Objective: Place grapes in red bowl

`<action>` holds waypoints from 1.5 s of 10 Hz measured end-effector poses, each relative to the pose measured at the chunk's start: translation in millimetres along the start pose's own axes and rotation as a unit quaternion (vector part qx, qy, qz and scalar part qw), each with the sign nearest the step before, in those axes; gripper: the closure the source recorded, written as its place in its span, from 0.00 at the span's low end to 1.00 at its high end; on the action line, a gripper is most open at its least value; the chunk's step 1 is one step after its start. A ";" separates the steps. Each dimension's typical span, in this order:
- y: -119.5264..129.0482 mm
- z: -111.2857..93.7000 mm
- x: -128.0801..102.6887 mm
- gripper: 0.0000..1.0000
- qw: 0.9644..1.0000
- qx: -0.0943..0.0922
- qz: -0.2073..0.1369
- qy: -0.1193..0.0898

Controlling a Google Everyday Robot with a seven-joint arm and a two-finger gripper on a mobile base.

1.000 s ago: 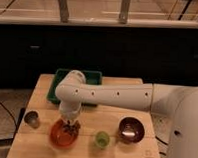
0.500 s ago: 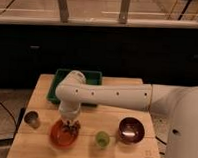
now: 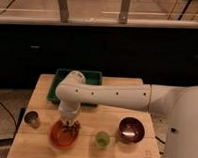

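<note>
Pincer (image 3: 69, 125) has dropped slightly, now low over red bowl (image 3: 57, 138) on bench (image 3: 114, 149), closed on grapes (image 3: 71, 128). Grapes above bowl, not yet released; release likely next.

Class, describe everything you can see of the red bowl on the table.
The red bowl is round and bright orange-red, lighter orange inside, smooth and glossy. It stands upright near the front left of the wooden table, between a small metal cup and a green cup. The gripper hangs directly over its inside with the dark grapes, jaws shut.
</note>
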 end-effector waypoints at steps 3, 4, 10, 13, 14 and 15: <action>-0.4 1.3 0.2 0.98 1.000 0.001 -0.003 -0.004; -1.0 2.0 0.5 0.99 1.000 0.001 -0.006 -0.005; -5.2 4.3 0.0 0.99 1.000 0.001 -0.018 -0.014; -7.1 5.4 -0.1 0.99 1.000 0.001 -0.024 -0.017; -8.7 5.6 0.0 0.99 0.999 0.002 -0.028 -0.020; -8.7 5.8 -0.2 1.00 0.999 0.000 -0.031 -0.022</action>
